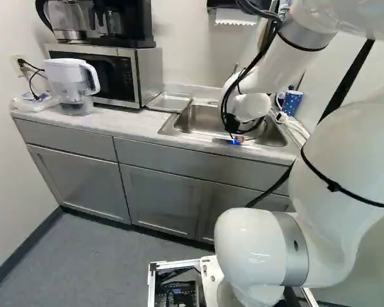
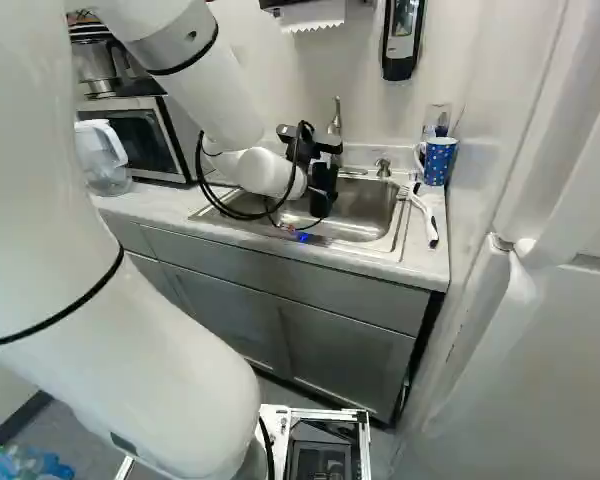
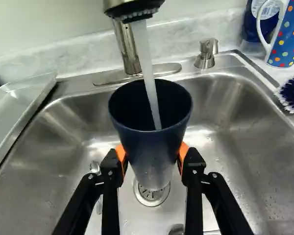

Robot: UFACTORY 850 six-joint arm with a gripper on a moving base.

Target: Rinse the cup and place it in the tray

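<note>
"Where was the cup [image 3: 149, 139]?"
"Gripped between both pads [image 3: 184, 150] of the gripper [image 3: 152, 154], roughly upright over the sink [image 3: 245, 127], water [image 3: 144, 58] running in; the tray [image 1: 169, 102] lay towards the microwave [image 1: 138, 70], upper middle of the left base view."
"And around?"
"Pale counter [image 1: 131, 121]; grey cabinets [image 1: 160, 198] below."

navy cup [image 3: 152, 149] upright under water [image 3: 146, 63], tray [image 3: 20, 105] beside basin [image 3: 257, 166]

Satiny cup [image 3: 149, 152], smooth metal tray [image 3: 19, 105], shiny metal sink [image 3: 245, 152]
</note>
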